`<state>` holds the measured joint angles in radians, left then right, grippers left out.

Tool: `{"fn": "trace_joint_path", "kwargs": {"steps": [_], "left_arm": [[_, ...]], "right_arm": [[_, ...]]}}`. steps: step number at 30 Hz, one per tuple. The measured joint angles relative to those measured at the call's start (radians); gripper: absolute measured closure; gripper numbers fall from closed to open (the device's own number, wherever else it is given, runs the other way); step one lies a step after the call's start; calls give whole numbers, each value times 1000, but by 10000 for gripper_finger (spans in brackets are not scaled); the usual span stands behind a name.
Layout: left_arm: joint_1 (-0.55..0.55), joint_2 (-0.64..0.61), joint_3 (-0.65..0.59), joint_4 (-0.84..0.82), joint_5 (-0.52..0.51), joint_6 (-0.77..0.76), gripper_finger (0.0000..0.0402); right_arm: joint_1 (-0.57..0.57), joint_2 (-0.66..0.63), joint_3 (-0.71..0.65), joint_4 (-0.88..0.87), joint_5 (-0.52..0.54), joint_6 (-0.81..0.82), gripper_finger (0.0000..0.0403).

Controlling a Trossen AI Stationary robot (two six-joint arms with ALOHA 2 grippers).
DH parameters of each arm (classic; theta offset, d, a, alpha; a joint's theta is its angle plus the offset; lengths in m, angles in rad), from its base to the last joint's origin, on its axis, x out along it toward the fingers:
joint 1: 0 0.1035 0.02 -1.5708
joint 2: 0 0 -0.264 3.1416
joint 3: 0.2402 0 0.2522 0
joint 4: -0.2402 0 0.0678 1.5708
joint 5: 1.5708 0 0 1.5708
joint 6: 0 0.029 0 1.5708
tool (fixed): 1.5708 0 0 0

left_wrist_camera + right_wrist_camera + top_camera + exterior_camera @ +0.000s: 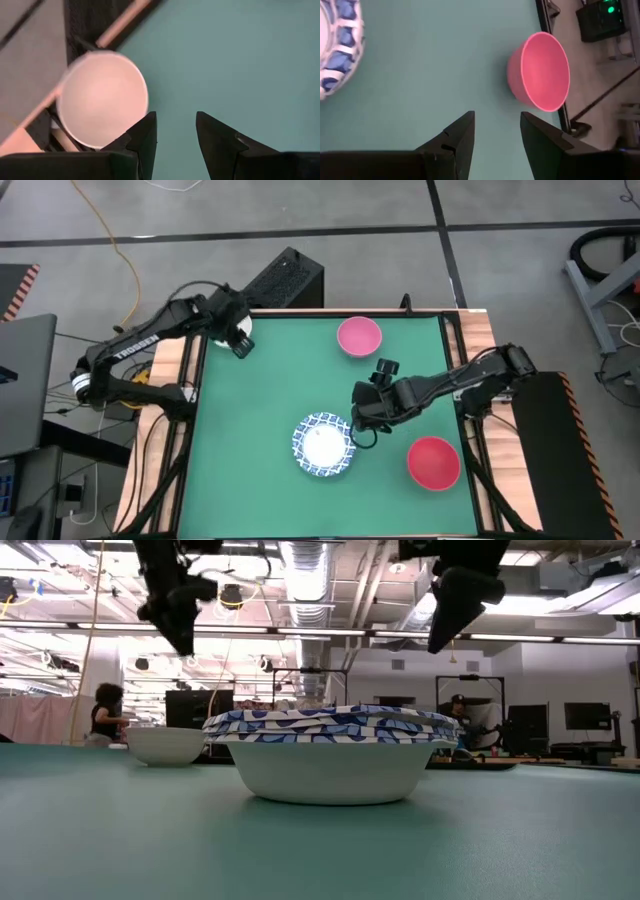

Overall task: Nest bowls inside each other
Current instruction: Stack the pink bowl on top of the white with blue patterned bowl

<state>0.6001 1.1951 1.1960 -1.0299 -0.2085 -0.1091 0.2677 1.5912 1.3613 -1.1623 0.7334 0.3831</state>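
Worktop (260,380): green surface, wooden border along both sides.

Left arm (140,345): reaches in over the far left corner of the worktop. Left hand (240,340) hangs above that corner, well clear of the surface. Fingers (142,137) stand apart with bare green showing between them; nothing is held.

Right arm (470,380): reaches in from the right edge toward the worktop's middle. Right hand (362,418) hangs above the surface, just to the right of the stack. Its fingers (462,135) stand apart over bare green; nothing is held.

Stack (324,445): white bowls with blue patterned rims, nested one inside another, upright, a little nearer the front edge than the centre of the worktop. In the low view several blue-patterned rims (330,723) lie layered on one white bowl body. The exact number of bowls in it cannot be read off.

Red bowl (433,461): upright, alone, near the front right corner, apart from the stack. In the right wrist view it is not visible.

Pink bowl (359,336): upright, alone, by the far edge, right of centre, well apart from the stack.

Cream bowl (102,97): plain, upright, at the far left corner, right beside the worktop's edge and beneath the left hand. From above it is mostly hidden by that hand. The low view shows it standing alone on the surface (165,745).
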Motion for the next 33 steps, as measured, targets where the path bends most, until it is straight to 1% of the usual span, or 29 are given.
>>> {"fn": "trace_joint_path", "kwargs": {"steps": [2, 6, 9, 11, 13, 16, 19, 21, 22, 27, 33], "left_arm": [[-1, 11, -52, 18, 5, 1, 274], [6, 33, -180, 89, -17, -1, 274], [6, 33, -250, 180, 9, -12, 274], [5, 33, -271, 204, 47, -17, 274], [5, 33, -272, 229, 86, -31, 274], [-1, 33, -271, 252, 149, -36, 274], [-16, 33, -271, 286, 178, -54, 274], [-33, 33, -271, 303, 183, -58, 274], [-41, 33, -271, 315, 182, -59, 274], [-77, 33, -271, 353, 185, -69, 274], [-105, 33, -271, 390, 185, -68, 274]], "right_arm": [[-8, 0, 0, -12, 3, -3, 223], [-21, -11, 0, -42, 29, -57, 223], [-54, -52, -25, -10, 28, -129, 223], [-94, -111, -78, 64, 22, -205, 223], [-151, -180, -146, 166, -8, -285, 223], [-247, -272, -266, 363, -102, -435, 223], [-339, -317, -388, 571, -220, -596, 223], [-393, -315, -445, 673, -299, -678, 223], [-416, -305, -465, 703, -313, -704, 223], [-496, -221, -486, 754, -338, -770, 223], [-534, -124, -486, 796, -339, -819, 223]]}}
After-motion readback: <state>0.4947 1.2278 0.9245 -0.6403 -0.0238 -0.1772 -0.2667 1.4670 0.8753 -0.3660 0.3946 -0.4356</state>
